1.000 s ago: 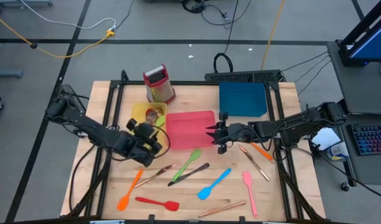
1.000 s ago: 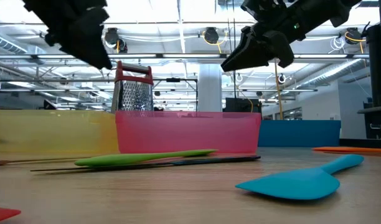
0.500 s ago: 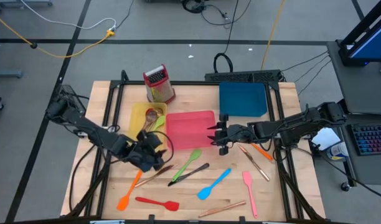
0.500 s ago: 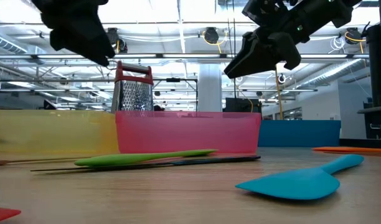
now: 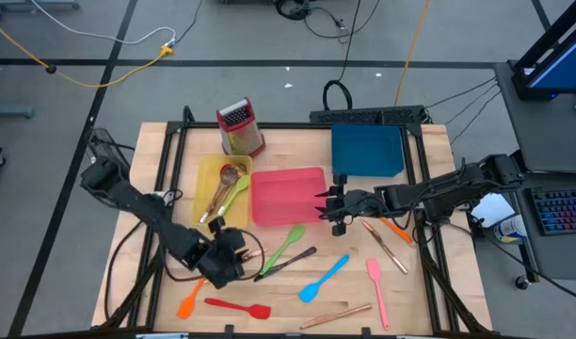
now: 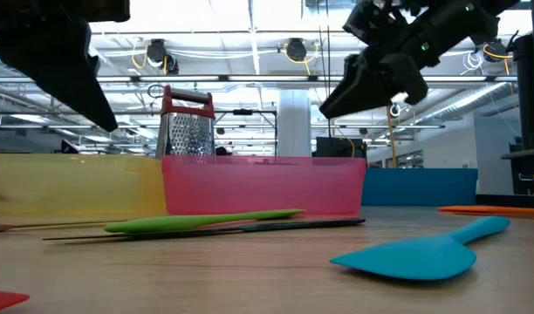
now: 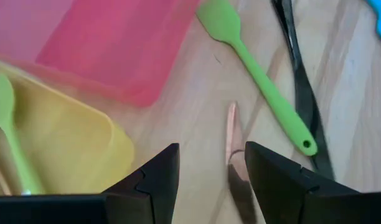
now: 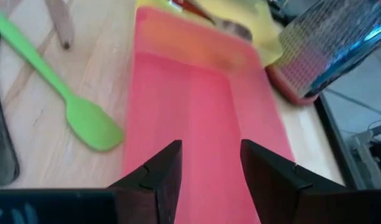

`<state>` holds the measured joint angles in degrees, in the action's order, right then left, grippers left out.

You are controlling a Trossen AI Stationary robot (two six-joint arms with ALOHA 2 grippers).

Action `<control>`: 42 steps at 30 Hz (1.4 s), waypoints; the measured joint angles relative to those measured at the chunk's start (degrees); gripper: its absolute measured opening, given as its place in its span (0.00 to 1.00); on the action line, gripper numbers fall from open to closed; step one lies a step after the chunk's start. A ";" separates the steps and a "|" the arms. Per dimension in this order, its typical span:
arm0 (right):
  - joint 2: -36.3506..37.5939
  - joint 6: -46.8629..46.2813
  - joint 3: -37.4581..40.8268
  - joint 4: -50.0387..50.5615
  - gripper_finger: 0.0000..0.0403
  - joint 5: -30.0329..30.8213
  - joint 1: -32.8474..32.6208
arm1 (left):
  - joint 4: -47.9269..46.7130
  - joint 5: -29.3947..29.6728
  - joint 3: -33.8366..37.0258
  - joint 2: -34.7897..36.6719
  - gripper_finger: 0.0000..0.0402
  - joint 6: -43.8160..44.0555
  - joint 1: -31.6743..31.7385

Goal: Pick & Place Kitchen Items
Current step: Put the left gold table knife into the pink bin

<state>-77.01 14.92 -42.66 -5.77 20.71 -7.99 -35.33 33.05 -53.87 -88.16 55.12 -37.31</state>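
Kitchen items lie scattered over the front of the wooden counter [image 5: 269,141], slim and long-handled. At far left the orange spatula [image 5: 194,291] and red spatula [image 5: 237,307] look soft and matte. The left gripper [image 5: 222,264] hovers beside them, fingers spread and empty. Just ahead of its fingers lies the copper-coloured utensil [image 7: 231,134], thin, shiny metal, its long axis running straight away between them; this arm is clearly the nearer. Next come the green spatula [image 5: 286,245] and dark utensil [image 5: 286,263], side by side on a slant. The right gripper [image 5: 326,207] hangs over the pink tray [image 5: 286,195], fingers apart, holding nothing.
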 joint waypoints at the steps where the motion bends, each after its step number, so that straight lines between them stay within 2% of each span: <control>1: 0.02 -0.50 0.54 0.01 0.39 0.00 0.00 | 0.04 -0.32 0.00 -0.35 0.47 1.28 -0.59; 5: 0.02 -1.21 2.61 0.00 0.39 0.04 0.00 | 0.06 -0.87 0.00 -0.78 0.47 5.68 -3.71; 14: 0.00 -1.84 6.07 -7.22 0.39 0.01 0.00 | 1.25 8.29 0.00 -1.94 0.47 11.45 -11.56; 17: 0.02 -1.86 6.13 -8.02 0.38 0.00 0.00 | 1.44 10.49 0.00 -4.31 0.47 13.21 -13.55; 28: 0.02 -1.85 6.13 -10.33 0.39 -0.02 0.00 | 1.24 11.11 0.04 -16.06 0.46 24.20 -16.46; 35: 0.02 -1.85 6.13 -10.32 0.39 -0.04 0.01 | 0.98 12.14 0.18 -18.84 0.33 29.02 -18.78; 38: 0.02 -1.84 6.13 -10.30 0.39 -0.09 0.00 | 1.14 11.58 1.16 -19.67 0.27 33.77 -19.47; 42: 0.02 -1.84 6.13 -10.31 0.38 -0.11 0.02 | 3.00 11.89 3.30 -20.68 0.25 38.72 -20.28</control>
<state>-76.99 13.08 -36.53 -16.09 20.60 -7.97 -32.33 44.94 -50.56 -108.84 93.84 -57.59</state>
